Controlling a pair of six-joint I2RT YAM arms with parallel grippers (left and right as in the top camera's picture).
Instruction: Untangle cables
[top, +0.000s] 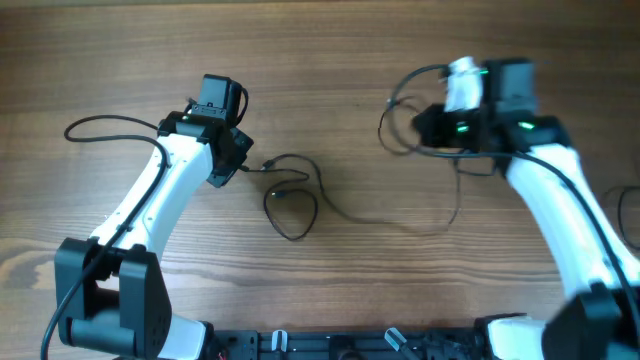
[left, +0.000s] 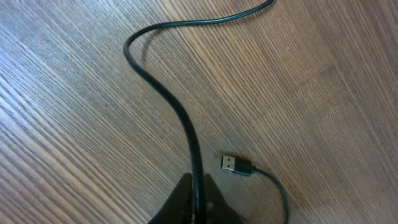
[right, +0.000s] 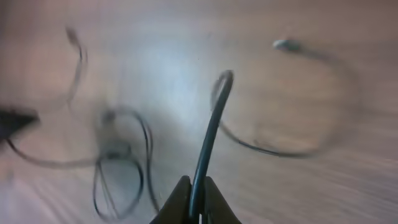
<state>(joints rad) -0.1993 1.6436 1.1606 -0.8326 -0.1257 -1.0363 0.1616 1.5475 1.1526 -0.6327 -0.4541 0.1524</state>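
Note:
Thin black cables lie on the wooden table. In the overhead view one cable forms small loops (top: 296, 236) at the centre, and a thin strand (top: 400, 223) trails right toward my right arm. My left gripper (top: 240, 168) sits at the loops' left end. In the left wrist view it (left: 196, 200) is shut on a black cable (left: 163, 94), with a USB plug (left: 235, 165) lying just to its right. My right gripper (top: 428, 126) is raised and shut on another cable (right: 210, 134), whose loops (top: 385, 125) hang beside it. The cables below are blurred in the right wrist view (right: 118, 163).
The thicker black arm cable (top: 105, 122) loops out beside my left arm and runs over it. The arm bases and a black rail (top: 330, 345) line the front edge. Bare wood shows at the far centre.

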